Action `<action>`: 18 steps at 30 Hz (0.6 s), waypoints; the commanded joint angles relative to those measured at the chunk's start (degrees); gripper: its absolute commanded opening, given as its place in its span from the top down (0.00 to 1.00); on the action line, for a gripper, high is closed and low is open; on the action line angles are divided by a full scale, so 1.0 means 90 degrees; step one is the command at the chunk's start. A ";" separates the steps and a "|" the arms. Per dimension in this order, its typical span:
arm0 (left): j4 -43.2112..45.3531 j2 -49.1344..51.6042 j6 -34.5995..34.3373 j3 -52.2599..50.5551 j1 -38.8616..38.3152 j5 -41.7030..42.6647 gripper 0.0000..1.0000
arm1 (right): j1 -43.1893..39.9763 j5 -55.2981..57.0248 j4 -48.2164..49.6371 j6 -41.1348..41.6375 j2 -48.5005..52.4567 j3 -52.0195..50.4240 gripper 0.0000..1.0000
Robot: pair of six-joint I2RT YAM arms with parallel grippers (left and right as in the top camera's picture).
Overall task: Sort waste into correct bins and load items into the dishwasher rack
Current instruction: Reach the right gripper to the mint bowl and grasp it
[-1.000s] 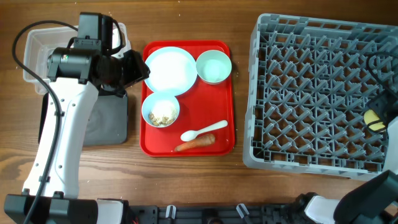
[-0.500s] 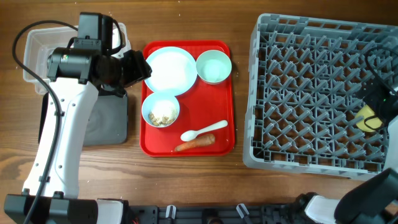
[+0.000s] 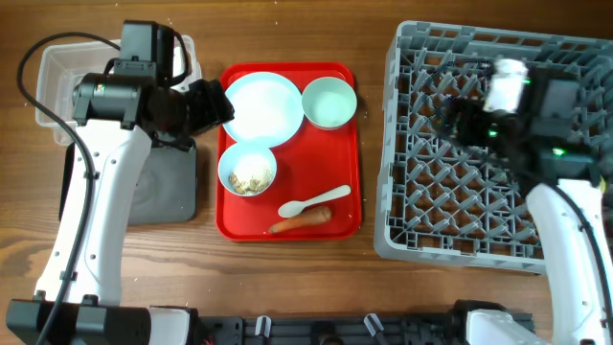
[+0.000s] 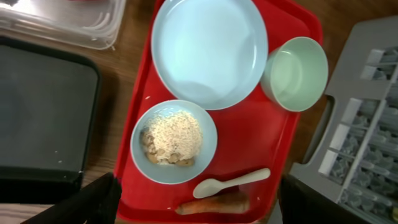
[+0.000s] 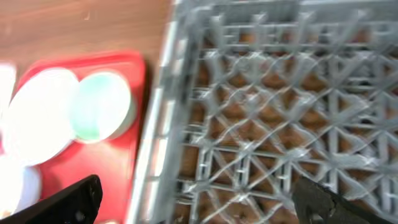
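Observation:
The pale blue plate, an empty blue bowl, a blue bowl holding beige crumbs, the white spoon and the orange carrot piece lie on the flat red tray. My left gripper is open and empty, above the tray's left side. My right gripper is open and empty, above the grey dishwasher rack. The yellow cup is hidden.
The clear tub and the black tray lie left of the red tray, partly under my left arm. The right wrist view is blurred; it shows the plate and the empty bowl.
My right arm has swung from the rack's right edge up and left over the rack. The yellow cup seen there before is now covered. The left arm has not moved.

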 commanded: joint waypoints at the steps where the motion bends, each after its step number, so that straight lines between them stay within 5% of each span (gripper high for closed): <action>1: -0.0175 -0.0080 0.0029 0.0019 0.0024 -0.0495 0.17 | 0.0801 0.0015 -0.0267 -0.0134 0.0260 0.0918 0.01; 9: -0.0238 -0.0080 0.0029 0.0019 0.0024 -0.0532 0.17 | 0.1814 0.0155 -0.1868 -0.0146 0.2467 0.3599 0.01; 12: -0.0238 -0.0080 0.0029 0.0019 0.0024 -0.0532 0.16 | 0.2047 0.0165 -0.1841 -0.0087 0.3310 0.4061 0.11; 18: -0.0238 -0.0080 0.0027 0.0019 0.0005 -0.0529 0.16 | 0.2497 0.1166 -0.0947 0.0544 0.4512 0.4068 0.14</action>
